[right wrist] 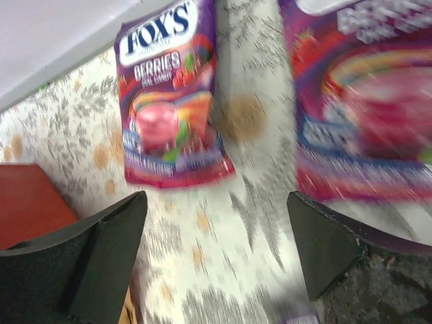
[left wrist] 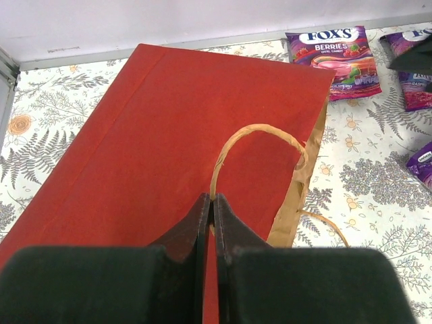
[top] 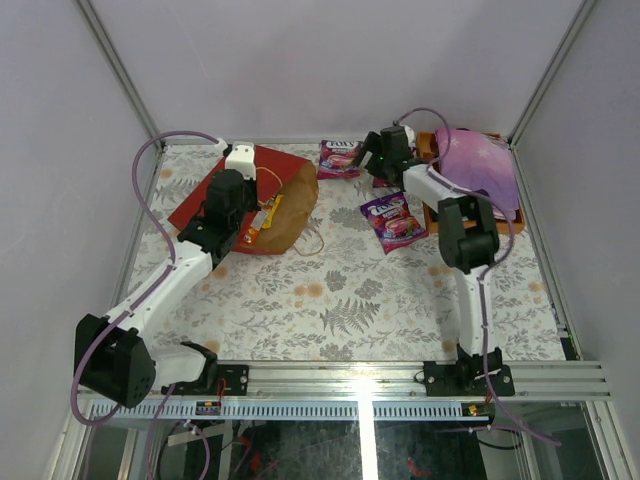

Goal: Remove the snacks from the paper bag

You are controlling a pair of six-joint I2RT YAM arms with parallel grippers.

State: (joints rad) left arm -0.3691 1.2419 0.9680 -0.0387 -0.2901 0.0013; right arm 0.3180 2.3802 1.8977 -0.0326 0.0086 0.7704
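The red paper bag (top: 215,195) lies flat at the back left, its brown mouth (top: 295,205) facing right. My left gripper (top: 252,192) is over it, shut on its beige cord handle (left wrist: 260,131); the wrist view shows the fingertips (left wrist: 213,200) pinching the cord above the red side (left wrist: 155,135). A small yellow bar (top: 262,218) shows at the mouth. Purple Fox's pouches lie on the table (top: 340,157) (top: 393,220). My right gripper (top: 372,160) is open and empty (right wrist: 216,223), hovering between two purple pouches (right wrist: 169,101) (right wrist: 364,101).
A folded purple cloth (top: 482,170) covers a brown wooden tray (top: 428,143) at the back right. Walls and metal rails close the back and sides. The floral tablecloth (top: 350,300) runs to the near edge.
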